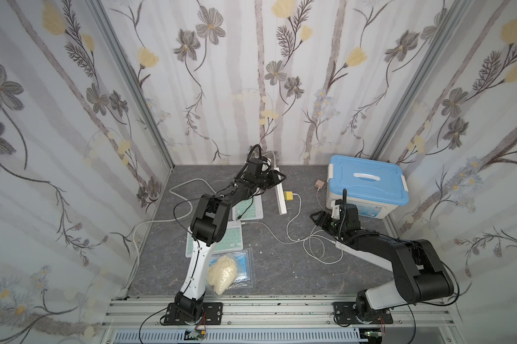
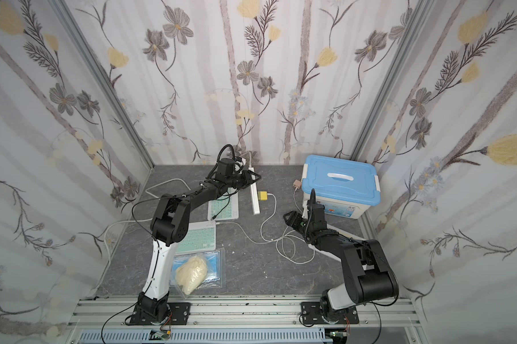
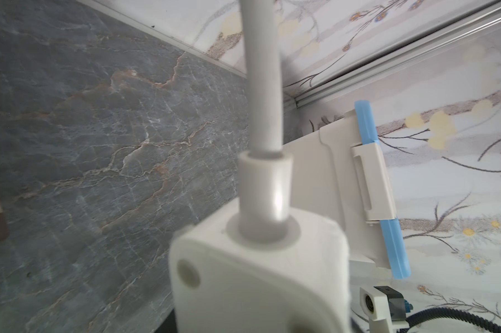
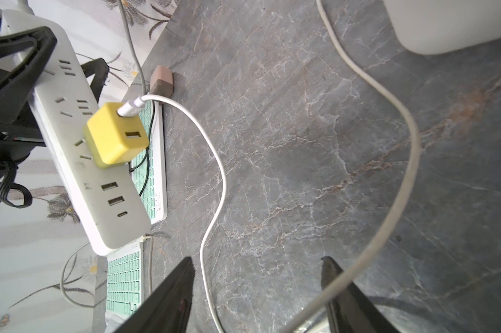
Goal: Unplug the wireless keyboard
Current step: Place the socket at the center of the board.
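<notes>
Left gripper (image 1: 277,178) clamps the power strip (image 1: 280,199) at its far end, right gripper (image 4: 256,258) wide open and empty, wireless keyboard (image 1: 232,238) lies under the left arm with white cable (image 1: 267,233) plugged in.

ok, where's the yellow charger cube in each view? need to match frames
Top view: yellow charger cube mid-table, against the white power strip, on the side towards the blue-lidded box.
Top view: same place, against the strip.
Left wrist: not in it; only the strip's cord end shows.
Right wrist: cube plugged into the strip.
Shared landmark: the power strip.
</notes>
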